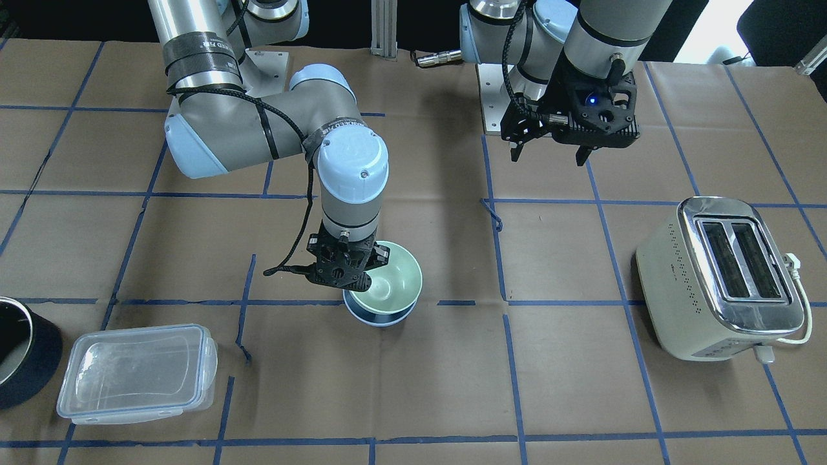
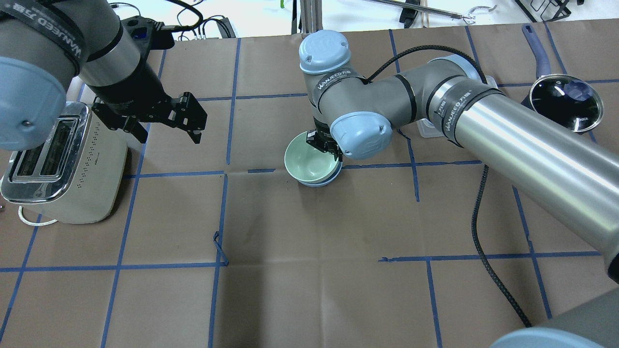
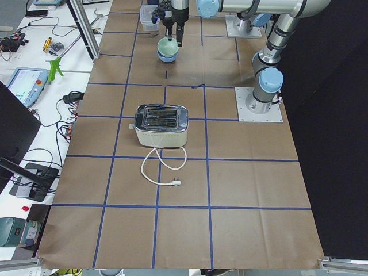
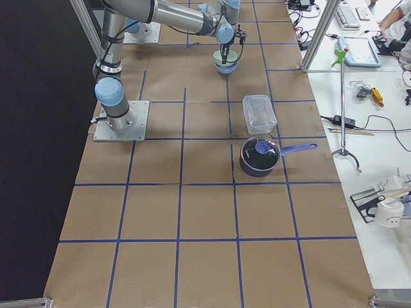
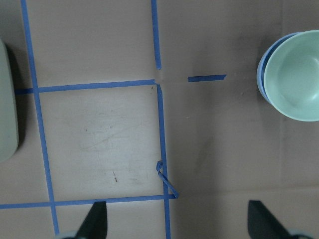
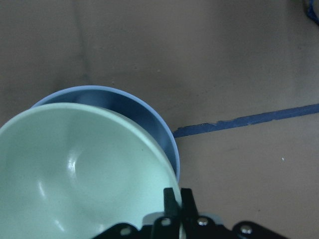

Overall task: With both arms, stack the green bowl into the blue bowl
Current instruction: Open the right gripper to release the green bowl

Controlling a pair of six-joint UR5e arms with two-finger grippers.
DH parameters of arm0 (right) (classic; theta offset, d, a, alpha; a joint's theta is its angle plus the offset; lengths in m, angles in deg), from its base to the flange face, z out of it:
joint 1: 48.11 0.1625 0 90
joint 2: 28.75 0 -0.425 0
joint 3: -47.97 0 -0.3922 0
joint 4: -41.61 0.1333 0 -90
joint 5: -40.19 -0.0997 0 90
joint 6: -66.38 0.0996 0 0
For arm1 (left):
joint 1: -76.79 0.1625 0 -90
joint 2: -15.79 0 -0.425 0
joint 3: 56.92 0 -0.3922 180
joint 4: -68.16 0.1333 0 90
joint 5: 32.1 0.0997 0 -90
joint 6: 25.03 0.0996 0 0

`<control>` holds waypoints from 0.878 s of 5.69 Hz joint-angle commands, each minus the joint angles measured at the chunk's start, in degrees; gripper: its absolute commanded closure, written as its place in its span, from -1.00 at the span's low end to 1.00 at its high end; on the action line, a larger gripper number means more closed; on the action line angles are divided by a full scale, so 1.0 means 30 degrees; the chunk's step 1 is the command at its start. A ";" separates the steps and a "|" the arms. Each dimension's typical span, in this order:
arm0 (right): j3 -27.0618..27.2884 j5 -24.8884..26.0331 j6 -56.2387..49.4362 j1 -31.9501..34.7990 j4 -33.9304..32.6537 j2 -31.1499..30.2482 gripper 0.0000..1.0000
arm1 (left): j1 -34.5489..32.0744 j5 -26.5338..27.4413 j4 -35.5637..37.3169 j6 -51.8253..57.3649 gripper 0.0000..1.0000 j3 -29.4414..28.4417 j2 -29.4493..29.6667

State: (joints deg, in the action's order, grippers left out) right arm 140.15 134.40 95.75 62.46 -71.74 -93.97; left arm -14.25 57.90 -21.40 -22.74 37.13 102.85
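Observation:
The pale green bowl (image 1: 393, 283) sits tilted inside the pale blue bowl (image 1: 381, 318) near the table's middle. My right gripper (image 1: 352, 274) is shut on the green bowl's rim; in the right wrist view its fingers (image 6: 173, 198) pinch the green bowl (image 6: 84, 169) with the blue bowl (image 6: 147, 122) showing beneath. In the overhead view the green bowl (image 2: 309, 162) covers most of the blue bowl (image 2: 323, 182). My left gripper (image 1: 548, 157) is open and empty, held high away from the bowls; its wrist view shows both bowls (image 5: 296, 82) at the right edge.
A cream toaster (image 1: 723, 278) with a loose white cord stands on my left side. A clear lidded container (image 1: 139, 371) and a dark pot (image 1: 19, 349) stand on my right side. Blue tape lines cross the brown paper.

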 commanded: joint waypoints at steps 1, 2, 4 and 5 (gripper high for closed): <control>-0.0081 0.0004 -0.0121 -0.0001 -0.0128 0.0060 -0.99 | 0.0023 -0.0001 0.0000 0.0000 -0.97 -0.0002 0.0016; -0.0402 0.0033 -0.0499 -0.0349 0.0046 -0.0201 -1.00 | -0.0006 -0.0030 0.0029 0.0000 -0.97 -0.0002 0.0016; -0.1368 -0.0112 -0.1989 -0.1578 0.2871 -0.2009 -1.00 | -0.0006 -0.0031 0.0088 0.0000 -0.97 -0.0002 0.0016; -0.1372 -0.0142 -0.2548 -0.2163 0.4397 -0.3413 -1.00 | -0.0035 -0.0030 0.0088 0.0000 -0.97 -0.0002 0.0016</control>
State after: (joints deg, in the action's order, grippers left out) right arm 136.40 134.08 89.85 57.57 -62.80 -100.61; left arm -14.30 57.79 -21.17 -22.75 37.12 102.90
